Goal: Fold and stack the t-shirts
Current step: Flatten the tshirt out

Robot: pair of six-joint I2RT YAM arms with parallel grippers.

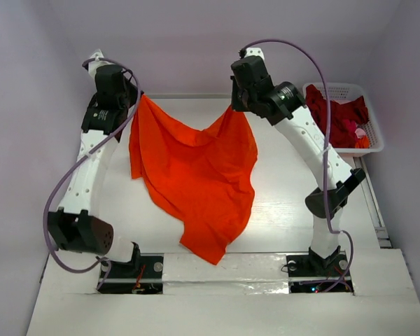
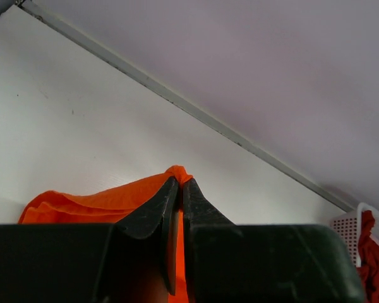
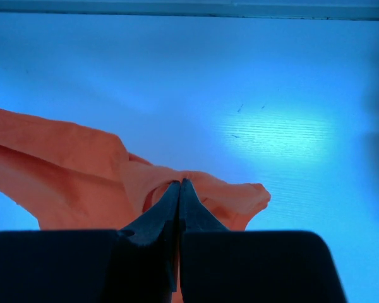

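The bright orange t-shirt (image 1: 196,178) hangs spread between both grippers over the middle of the table, its lower end trailing toward the near edge. My left gripper (image 1: 139,94) is shut on its far left corner; the left wrist view shows orange cloth (image 2: 101,201) pinched between the jaws (image 2: 180,182). My right gripper (image 1: 232,106) is shut on the far right corner; the right wrist view shows the cloth (image 3: 63,170) bunched at the closed tips (image 3: 179,183). Dark red shirts (image 1: 336,115) lie in the white basket.
The white latticed basket (image 1: 378,143) stands at the far right of the table, also in the left wrist view (image 2: 344,224). A raised rail (image 1: 374,203) runs along the table's right edge. Purple cables loop from both arms. Walls close in on three sides.
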